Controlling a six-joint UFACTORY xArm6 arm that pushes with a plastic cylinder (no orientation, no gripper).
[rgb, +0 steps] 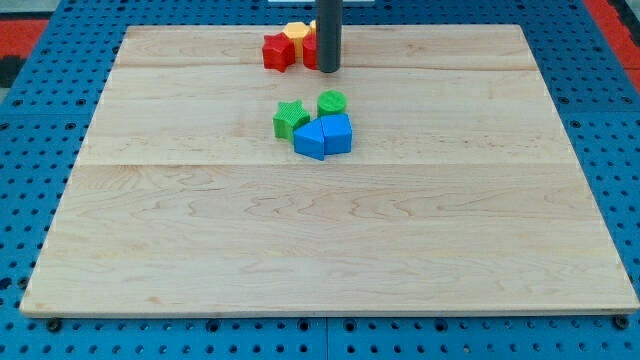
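My tip of the upright rod rests near the board's top edge, touching a red block beside the red star and yellow block; no pincer exists here. Toward the centre cluster a green star, green cylinder and two blue blocks

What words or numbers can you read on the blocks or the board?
None: no letters, numbers or signs show anywhere.
The wooden board is bare wood grain.
The red star block, yellow block, green star block, green round block and two blue blocks are plain coloured.
My tip, beside the red blocks, is on a plain dark rod.
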